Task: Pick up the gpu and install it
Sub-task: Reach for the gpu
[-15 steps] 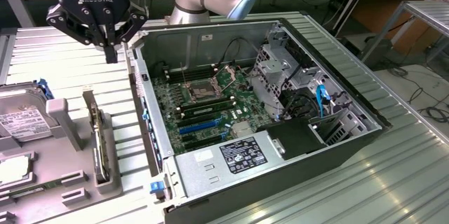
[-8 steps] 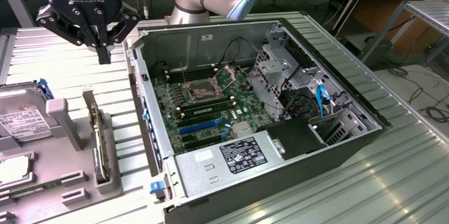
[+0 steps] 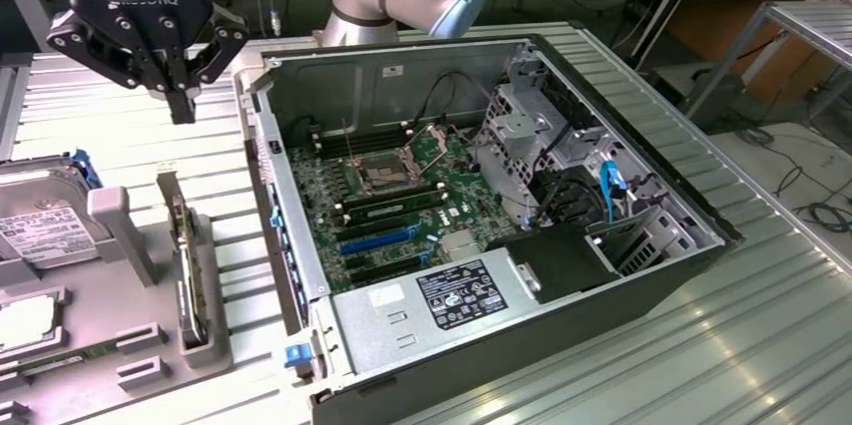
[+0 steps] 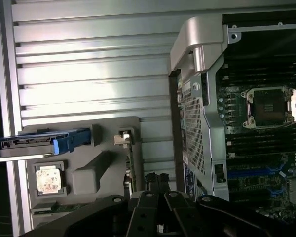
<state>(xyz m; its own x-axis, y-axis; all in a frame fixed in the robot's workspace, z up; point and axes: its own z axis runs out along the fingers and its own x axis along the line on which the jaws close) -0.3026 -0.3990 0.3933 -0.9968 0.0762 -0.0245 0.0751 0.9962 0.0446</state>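
the gpu (image 3: 192,280) stands on edge in the grey holder (image 3: 123,230) (top edge free, likely for a pinch from above). beyond, over the worktop (image 3: 120,131), the hand (image 3: 182,111) hangs shut and empty beside the opened computer case (image 3: 399,76).

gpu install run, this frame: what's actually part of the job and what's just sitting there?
Job:
- gpu, upright in the grey holder
- tool, shut and empty, hovering near the gpu
- open computer case with its motherboard

Lying about:
- hard drive
- processor chip
- memory stick
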